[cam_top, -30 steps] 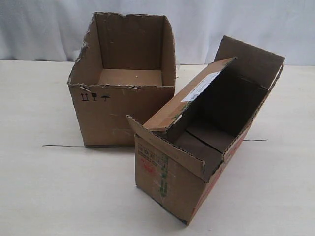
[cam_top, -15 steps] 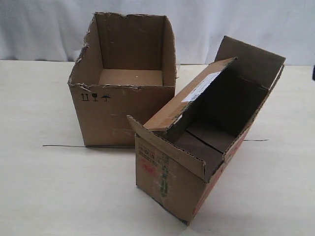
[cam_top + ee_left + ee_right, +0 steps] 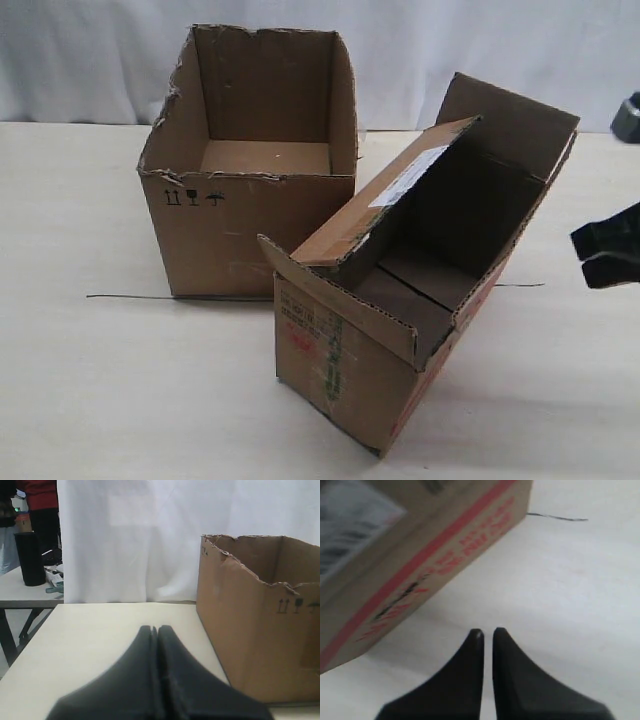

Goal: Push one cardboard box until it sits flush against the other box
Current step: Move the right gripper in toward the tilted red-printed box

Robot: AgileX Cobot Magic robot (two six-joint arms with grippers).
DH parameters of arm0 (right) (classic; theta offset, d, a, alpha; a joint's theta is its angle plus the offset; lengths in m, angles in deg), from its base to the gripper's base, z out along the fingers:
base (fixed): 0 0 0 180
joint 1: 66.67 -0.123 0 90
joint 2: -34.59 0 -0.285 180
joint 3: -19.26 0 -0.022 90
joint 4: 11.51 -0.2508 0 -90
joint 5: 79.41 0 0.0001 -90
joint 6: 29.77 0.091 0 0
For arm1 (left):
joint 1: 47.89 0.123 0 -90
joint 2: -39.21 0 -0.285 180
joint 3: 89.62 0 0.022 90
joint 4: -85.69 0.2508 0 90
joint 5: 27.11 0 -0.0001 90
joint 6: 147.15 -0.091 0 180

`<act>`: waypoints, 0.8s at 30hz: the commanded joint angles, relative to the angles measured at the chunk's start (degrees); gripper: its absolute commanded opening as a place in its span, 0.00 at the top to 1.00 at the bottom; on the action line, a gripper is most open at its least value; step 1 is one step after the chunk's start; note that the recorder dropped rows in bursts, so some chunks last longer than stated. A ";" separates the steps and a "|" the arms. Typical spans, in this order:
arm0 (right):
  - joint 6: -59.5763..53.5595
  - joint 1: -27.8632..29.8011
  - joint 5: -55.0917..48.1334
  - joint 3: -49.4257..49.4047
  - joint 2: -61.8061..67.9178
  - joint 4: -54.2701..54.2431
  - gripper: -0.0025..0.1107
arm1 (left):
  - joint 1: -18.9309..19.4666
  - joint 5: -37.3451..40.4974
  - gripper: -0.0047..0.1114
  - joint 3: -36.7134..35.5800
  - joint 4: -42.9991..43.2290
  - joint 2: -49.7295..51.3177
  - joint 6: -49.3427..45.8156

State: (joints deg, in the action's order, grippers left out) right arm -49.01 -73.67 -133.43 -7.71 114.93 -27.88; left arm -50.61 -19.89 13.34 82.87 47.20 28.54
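The cardboard box (image 3: 340, 350), narrow with open flaps and a white label, stands skewed at the front right; its near corner almost meets the other box (image 3: 250, 230), and a wedge of gap widens toward the back. The other box is wider, with a ragged rim and black symbols. My right gripper (image 3: 580, 250) hovers right of the cardboard box, apart from it. In the right wrist view the right gripper (image 3: 488, 630) is shut, only a thin slit showing, near the box's red-printed side (image 3: 420, 555). The left gripper (image 3: 154, 628) is shut and empty, left of the other box (image 3: 250, 630).
A thin dark wire (image 3: 130, 296) lies across the pale table (image 3: 100, 400) and runs under the boxes, showing again past the cardboard box (image 3: 560, 518). A white curtain hangs behind. Off the table's left end stands another table with a black cylinder (image 3: 30, 557).
The right gripper has come into the exterior view from the right edge, moving toward the cardboard box. Neither box has moved.
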 commanded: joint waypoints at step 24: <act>-5.38 4.51 19.01 19.61 31.49 -6.80 0.93 | -0.07 -0.24 0.96 -0.18 -0.23 -0.20 0.04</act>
State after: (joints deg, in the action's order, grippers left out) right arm -53.84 -69.39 -113.85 10.04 146.64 -35.86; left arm -50.61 -19.89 13.34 82.87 47.20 28.54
